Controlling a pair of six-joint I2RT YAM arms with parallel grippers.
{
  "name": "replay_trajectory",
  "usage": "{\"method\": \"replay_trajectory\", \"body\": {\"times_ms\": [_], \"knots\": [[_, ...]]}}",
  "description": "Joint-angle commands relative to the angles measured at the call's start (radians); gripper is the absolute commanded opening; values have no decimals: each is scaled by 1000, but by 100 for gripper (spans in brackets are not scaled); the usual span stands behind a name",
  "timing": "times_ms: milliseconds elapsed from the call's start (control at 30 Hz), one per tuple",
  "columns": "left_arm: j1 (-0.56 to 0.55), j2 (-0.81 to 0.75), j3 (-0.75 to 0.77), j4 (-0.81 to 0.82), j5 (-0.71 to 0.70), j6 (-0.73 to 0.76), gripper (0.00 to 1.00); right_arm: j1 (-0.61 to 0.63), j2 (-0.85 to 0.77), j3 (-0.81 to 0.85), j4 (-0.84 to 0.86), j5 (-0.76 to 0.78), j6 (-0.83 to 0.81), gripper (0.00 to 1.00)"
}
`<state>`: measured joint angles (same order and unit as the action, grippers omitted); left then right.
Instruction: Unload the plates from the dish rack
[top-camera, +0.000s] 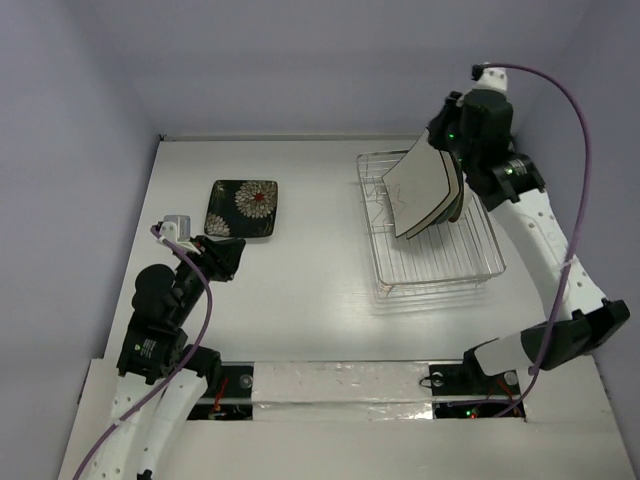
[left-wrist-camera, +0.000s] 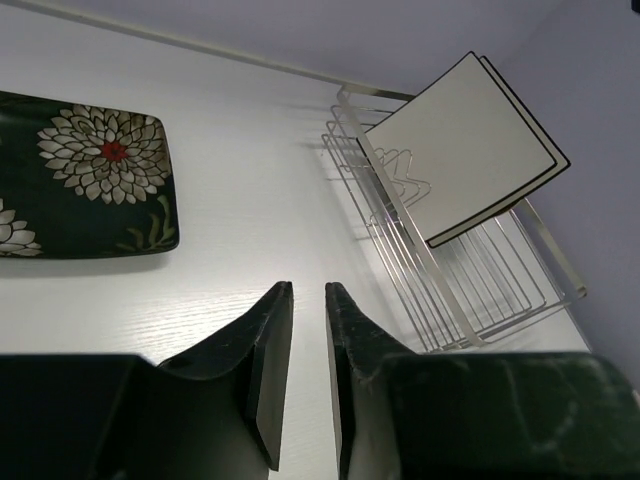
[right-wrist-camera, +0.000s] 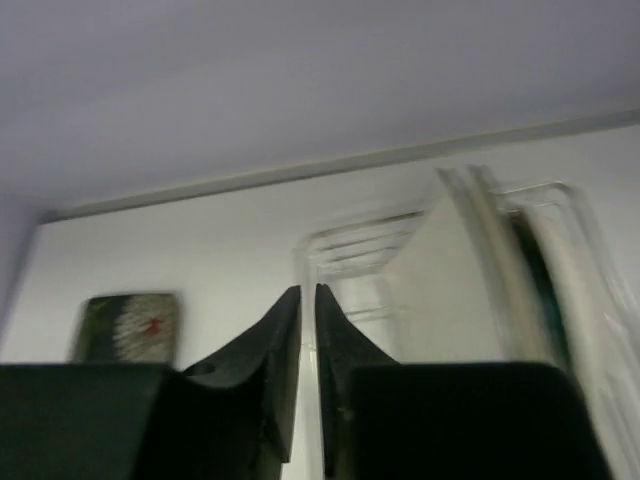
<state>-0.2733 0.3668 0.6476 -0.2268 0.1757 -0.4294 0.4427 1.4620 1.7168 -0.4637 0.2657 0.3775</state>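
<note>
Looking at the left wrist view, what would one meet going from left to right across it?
In order: black floral square plate → left gripper → white square dark-rimmed plate, standing in the dish rack.

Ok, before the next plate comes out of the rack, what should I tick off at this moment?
1. Black floral plate lies flat on the table, out of the dish rack: ok.
2. Rack emptied: not ok; the white square plate leans inside it.
3. Left gripper is empty and off the floral plate: ok.
4. Right gripper is open wide enough to take a plate: not ok; the jaws are almost together beside the white plate and hold nothing.
5. Number of plates behind the white one: cannot tell; only their edges show.
</note>
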Motion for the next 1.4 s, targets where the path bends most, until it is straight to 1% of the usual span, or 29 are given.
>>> {"method": "replay_trajectory", "body": {"times_ms": [0, 33, 67, 133, 167, 300, 367, 500, 700, 833, 967, 1067, 1167, 1200, 1233, 1267, 1367], "knots": [[3, 0, 18, 46, 2, 1, 16, -100, -1, -71, -197, 46, -129, 21], [3, 1, 18, 47, 2, 1, 16, -142, -9, -69, -213, 27, -143, 27], [3, 4, 18, 46, 4, 3, 16, -162, -9, -63, -228, 20, -163, 35], [3, 6, 18, 47, 7, 4, 19, -205, 20, -36, -259, 21, -179, 39], [3, 7, 18, 46, 7, 3, 21, -205, 32, -28, -283, 12, -199, 40], [3, 8, 18, 47, 11, 4, 24, -232, 76, -11, -279, -19, -207, 40], [3, 8, 18, 46, 11, 4, 25, -246, 122, 21, -302, -23, -203, 40], [3, 11, 18, 49, 18, 3, 25, -266, 170, 27, -306, -26, -201, 40], [3, 8, 17, 50, 24, 6, 25, -266, 208, 17, -296, 33, -200, 40], [3, 8, 17, 53, 25, 6, 25, -275, 250, 20, -293, -14, -204, 40], [3, 6, 17, 52, 24, 6, 25, -275, 310, 20, -277, -101, -210, 40], [3, 4, 15, 52, 24, 4, 25, -275, 317, -14, -227, -98, -192, 36], [3, 11, 15, 55, 27, 4, 25, -275, 287, -46, -175, -111, -181, 23], [3, 9, 14, 55, 28, 4, 25, -275, 276, -49, -164, -108, -178, 12], [3, 9, 14, 55, 28, 4, 25, -275, 265, -48, -156, -103, -178, 8], [3, 8, 14, 57, 27, 4, 25, -275, 247, -39, -153, -102, -180, 1], [3, 6, 14, 57, 27, 3, 25, -275, 218, -14, -147, -97, -181, 0]]}}
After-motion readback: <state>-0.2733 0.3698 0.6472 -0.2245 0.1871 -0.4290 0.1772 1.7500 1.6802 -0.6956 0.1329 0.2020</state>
